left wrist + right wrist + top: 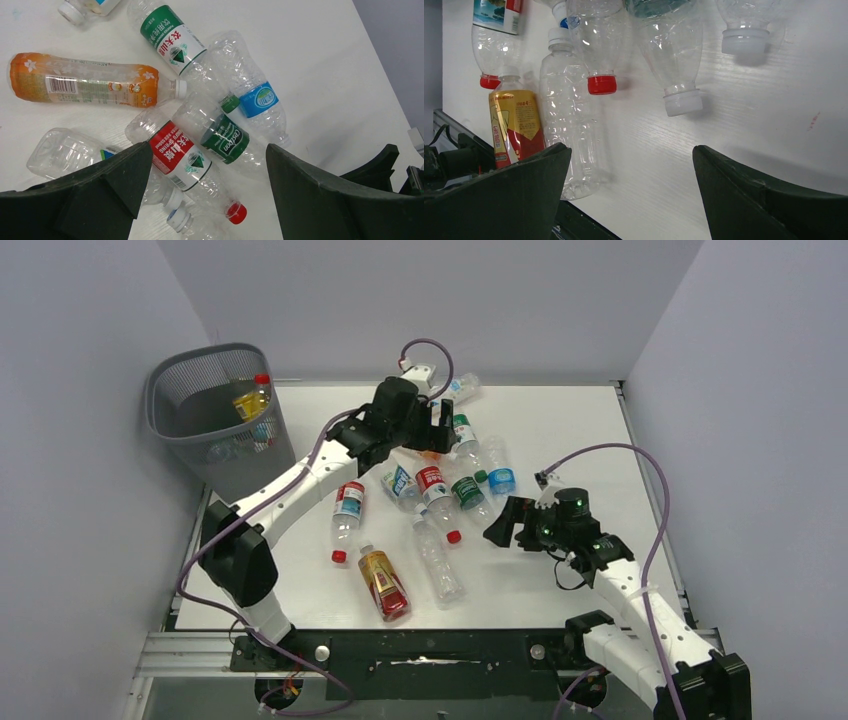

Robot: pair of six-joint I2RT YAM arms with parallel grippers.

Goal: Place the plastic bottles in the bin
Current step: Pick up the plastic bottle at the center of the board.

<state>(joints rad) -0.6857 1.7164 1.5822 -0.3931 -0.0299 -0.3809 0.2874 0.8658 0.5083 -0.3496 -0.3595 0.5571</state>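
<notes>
Black fingers (100, 195) of the left gripper (209, 150) are standing wide apart, clasping nothing. Below their gap a clear plastic bottle with a red label (180, 156) is lying on the white table (320, 45); its label is showing Chinese characters and a small mountain mark; its long axis is crossing the gap slantwise, red cap pointing back toward the wrist. Touching it, a clear bottle with a dark green label (226, 141) reading "Cestbon" is lying roughly parallel; just past that a clear bottle with a blue label (257, 100) is lying slantwise too. Farther ahead of the fingertips a clear bottle with a green-and-white label (170, 37) is carrying similar characters; an orange bottle with a barcode (85, 85) is lying crosswise.

The dark grey wire-mesh bin (235, 455) is standing well apart from this gripper, out past the arm's elbow; a yellow bottle with a red cap (252, 398) is leaning inside it.

The right gripper (631, 150) is gaping likewise, empty. Ahead of one finger an amber bottle with a gold-and-red label (516, 127) is bearing writing too small to read, neck pointing away; a plain clear bottle (566, 130) is lying alongside it, pointing the same way.
</notes>
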